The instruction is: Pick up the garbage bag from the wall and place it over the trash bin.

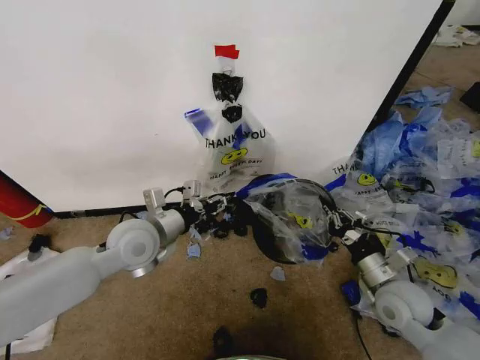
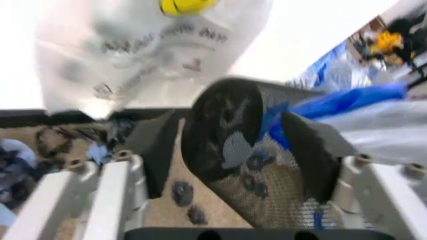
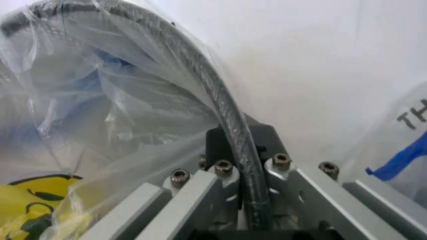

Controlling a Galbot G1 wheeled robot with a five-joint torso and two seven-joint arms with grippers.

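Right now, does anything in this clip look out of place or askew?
Yes. The bin lies tipped on its side by the wall, mouth toward the camera, with a bag bunched over it. The left pincer and right pincer flank it. Another bag hangs on the wall, and loose bags are heaped on the right.

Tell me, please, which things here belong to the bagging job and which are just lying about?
Job:
garbage bag, draped over the trash bin
left gripper, open beside the bin
right gripper, clamped on the rim

Lying about:
white smiley bag on the wall
heaped bags
red cylinder
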